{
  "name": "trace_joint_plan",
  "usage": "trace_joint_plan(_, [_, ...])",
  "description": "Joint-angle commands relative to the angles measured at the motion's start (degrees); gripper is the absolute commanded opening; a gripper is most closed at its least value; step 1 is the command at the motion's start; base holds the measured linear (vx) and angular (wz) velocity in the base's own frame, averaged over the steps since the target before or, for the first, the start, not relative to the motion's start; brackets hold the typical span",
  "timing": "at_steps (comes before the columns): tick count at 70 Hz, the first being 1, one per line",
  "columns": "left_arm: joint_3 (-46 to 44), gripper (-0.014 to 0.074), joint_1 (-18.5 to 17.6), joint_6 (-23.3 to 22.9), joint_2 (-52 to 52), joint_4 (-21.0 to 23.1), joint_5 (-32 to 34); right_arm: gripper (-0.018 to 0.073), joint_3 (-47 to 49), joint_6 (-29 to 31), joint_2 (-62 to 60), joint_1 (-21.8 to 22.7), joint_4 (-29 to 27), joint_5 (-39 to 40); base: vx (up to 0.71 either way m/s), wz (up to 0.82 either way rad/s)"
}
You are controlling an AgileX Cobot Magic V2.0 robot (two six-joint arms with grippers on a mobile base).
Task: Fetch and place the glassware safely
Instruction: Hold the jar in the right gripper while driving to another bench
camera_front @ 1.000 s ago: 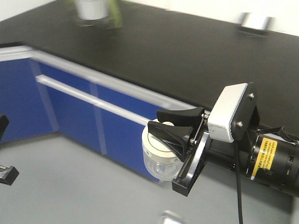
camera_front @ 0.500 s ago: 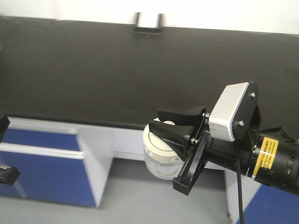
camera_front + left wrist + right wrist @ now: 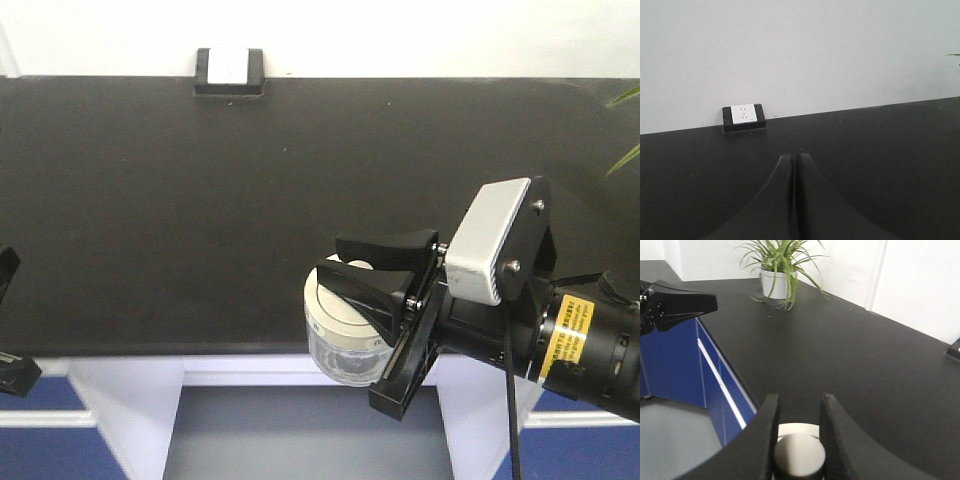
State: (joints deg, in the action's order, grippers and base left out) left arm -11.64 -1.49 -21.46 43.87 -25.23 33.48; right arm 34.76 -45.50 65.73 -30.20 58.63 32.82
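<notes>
Grips the glass jar (image 3: 338, 340) by the knob (image 3: 799, 456) of its cream lid (image 3: 328, 305) with the right pincer (image 3: 332, 257), clenched, aloft near the worktop's (image 3: 180, 210) front edge. Holds the left pincer (image 3: 794, 159) with fingertips pressed together, aimed across the black surface. Farther back, meets a white socket (image 3: 229, 68) at the rear edge and a potted plant (image 3: 776, 270) toward a far end.

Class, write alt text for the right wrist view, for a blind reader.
The right gripper grips a cream-lidded jar by its knob near the edge of a black countertop. A potted plant stands beyond; blue cabinets below left.
</notes>
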Motion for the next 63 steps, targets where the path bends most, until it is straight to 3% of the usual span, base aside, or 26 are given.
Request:
trace_joint_plan(1, [-1.4, 0.0001, 0.0, -0.6, -0.1, 1.3, 3.9, 0.0000, 1.9, 0.2, -1.4, 0.0, -2.5, 3.8, 0.30, -0.10])
trace_joint_plan(63, [-1.4, 0.0001, 0.0, -0.6, -0.1, 1.3, 3.9, 0.0000, 1.9, 0.2, -1.4, 0.0, -2.5, 3.8, 0.20, 0.00])
